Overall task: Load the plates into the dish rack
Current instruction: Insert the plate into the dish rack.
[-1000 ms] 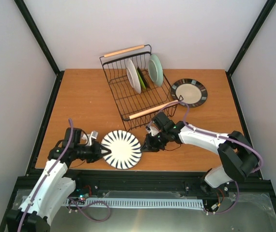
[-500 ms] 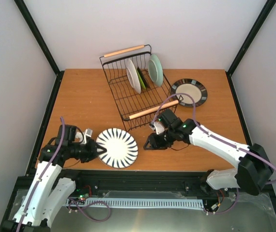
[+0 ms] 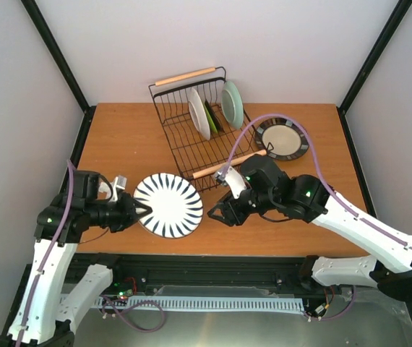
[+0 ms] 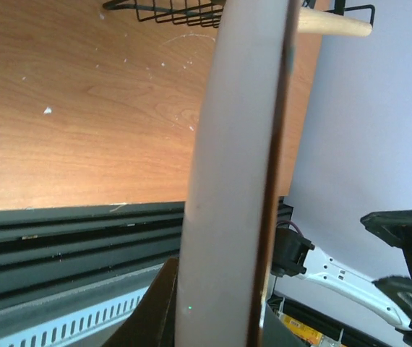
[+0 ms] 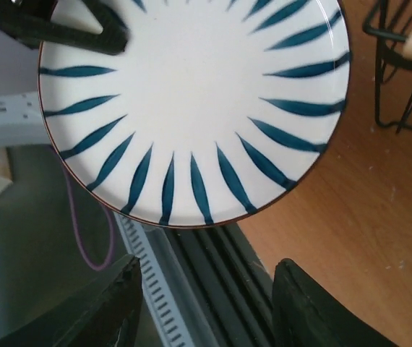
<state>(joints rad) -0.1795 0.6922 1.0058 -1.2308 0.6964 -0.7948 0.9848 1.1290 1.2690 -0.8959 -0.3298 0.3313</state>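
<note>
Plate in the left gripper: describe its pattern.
The plate is white with dark radial stripes, clearest in the right wrist view.

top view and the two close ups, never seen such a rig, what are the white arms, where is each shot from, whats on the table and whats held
Two robot arms are bolted at the near edge of a table, each ending in a two-finger gripper. The wide picture is from a fixed camera above and behind them; the close-ups are from cameras on the wrists. On the table: a wire dish rack holding a white plate, a lime green plate and a mint green plate upright, and a black-rimmed plate flat beside it. The left gripper pinches the rim of a striped plate, edge-on in its own camera. The right gripper is open, empty, its camera facing that plate's stripes.
</note>
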